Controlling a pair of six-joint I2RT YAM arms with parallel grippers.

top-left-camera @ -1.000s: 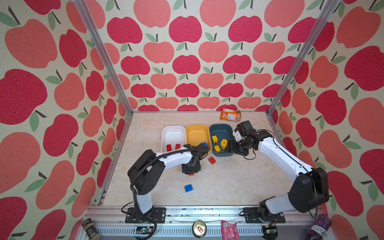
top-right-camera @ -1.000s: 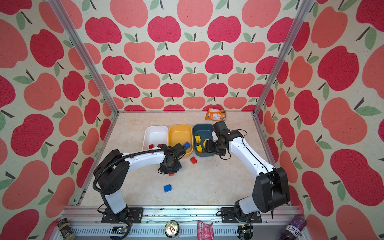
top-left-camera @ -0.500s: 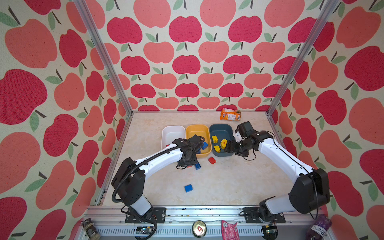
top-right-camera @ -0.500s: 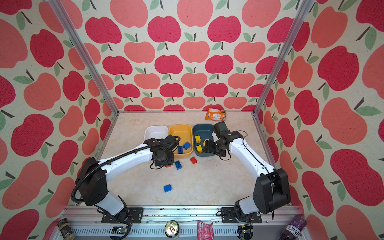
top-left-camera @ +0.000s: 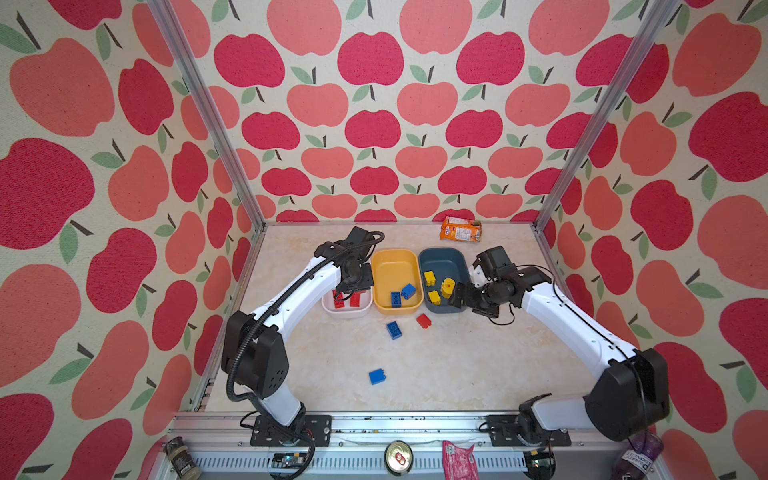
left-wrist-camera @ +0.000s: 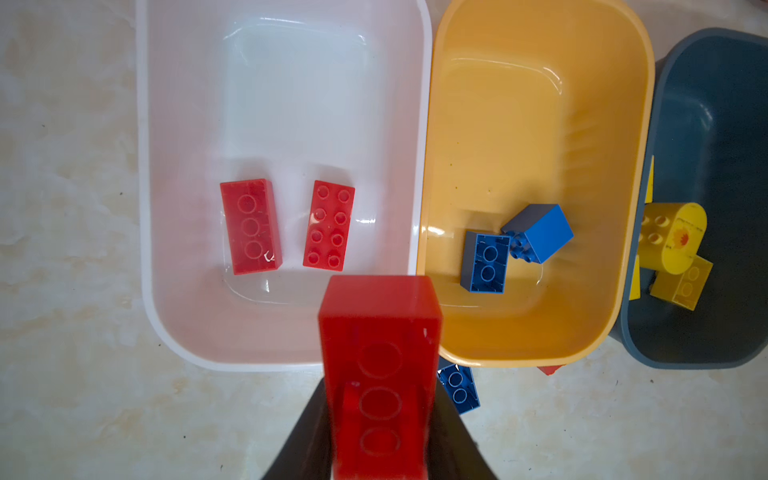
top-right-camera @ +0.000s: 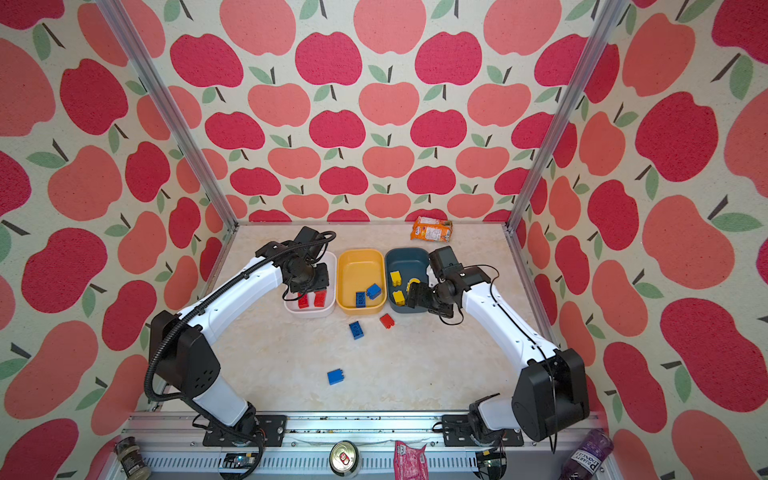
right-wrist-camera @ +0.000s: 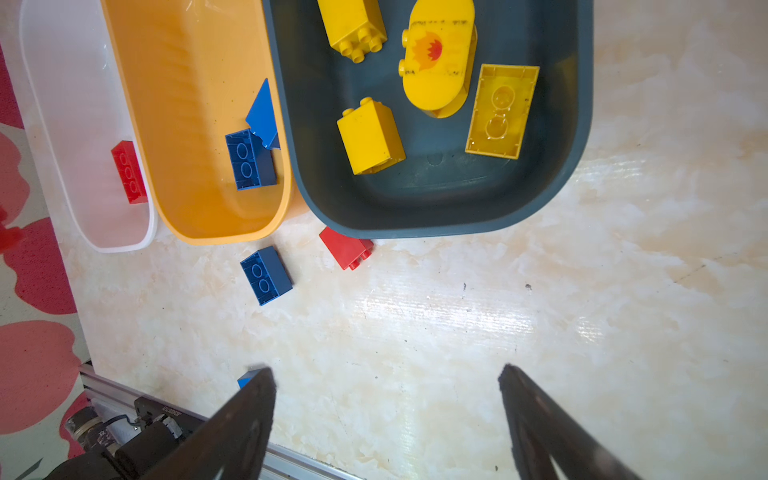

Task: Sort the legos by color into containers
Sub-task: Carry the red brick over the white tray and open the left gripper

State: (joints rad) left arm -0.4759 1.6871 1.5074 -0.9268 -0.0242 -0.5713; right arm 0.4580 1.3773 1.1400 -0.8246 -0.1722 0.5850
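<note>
My left gripper point(left-wrist-camera: 380, 399) is shut on a red lego point(left-wrist-camera: 380, 332) and hangs over the near end of the white container point(top-left-camera: 347, 314), which holds two red legos point(left-wrist-camera: 250, 226). The yellow container point(top-left-camera: 395, 259) holds two blue legos point(top-left-camera: 408, 291). Several yellow legos point(top-left-camera: 429, 277), one of them rounded point(right-wrist-camera: 438, 58), lie in the dark blue-grey container point(top-left-camera: 442, 259). At that tub's near right corner my right gripper point(right-wrist-camera: 386, 374) stands open and empty. A blue lego point(top-left-camera: 394, 329), a red lego point(top-left-camera: 424, 321) and another blue lego point(top-left-camera: 377, 376) lie loose on the table.
An orange snack packet point(top-left-camera: 461, 229) lies at the back right by the wall. The three tubs stand side by side mid-table. Apple-patterned walls and metal posts close in three sides, and a rail point(top-left-camera: 374, 419) with a can point(top-left-camera: 398, 457) runs along the front.
My left gripper has lifted the red lego off the table and carried it back and left over the white container. The right gripper's jaws have spread wider.
</note>
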